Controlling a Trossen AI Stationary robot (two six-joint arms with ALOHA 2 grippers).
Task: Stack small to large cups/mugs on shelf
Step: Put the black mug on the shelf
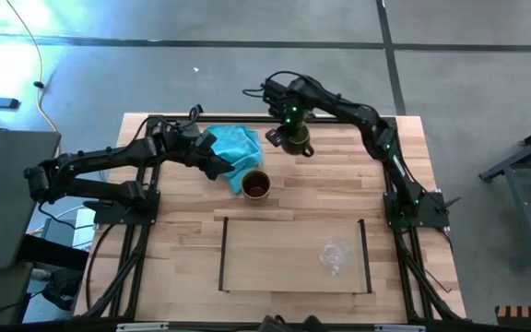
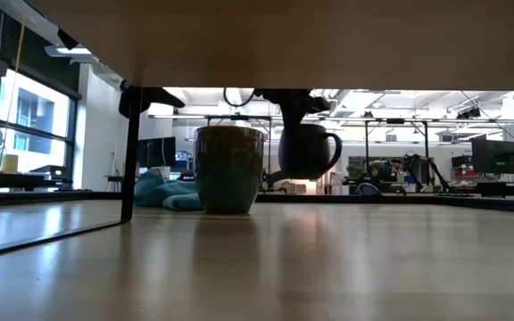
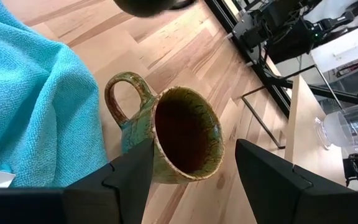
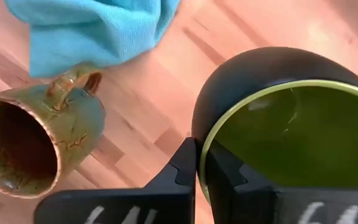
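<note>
The left gripper [image 1: 218, 162] hangs well above the wooden worktop [image 1: 169, 231], its jaws about half open with the brown mug [image 1: 256, 185] beyond their tips and nothing gripped; the left wrist view shows both fingers [image 3: 129, 177] clear of the glaze. That mug stands upright on the worktop, touching the edge of a turquoise cloth [image 1: 233, 145], its handle toward the cloth. Further right, the right gripper [image 1: 289, 132] has its jaws clamped on the rim of the green mug [image 1: 295, 140], one finger inside the lip and one outside, and the low view shows this dark mug [image 2: 308, 150] lifted clear of the worktop, handle out to the side, beyond the brown mug [image 2: 228, 168]. Nearer the front edge lies the shelf [image 1: 275, 254], a pale board with dark rails at its short sides. The clear glass cup [image 1: 334, 254] stands on it near the right-hand rail, well apart from both mugs.
</note>
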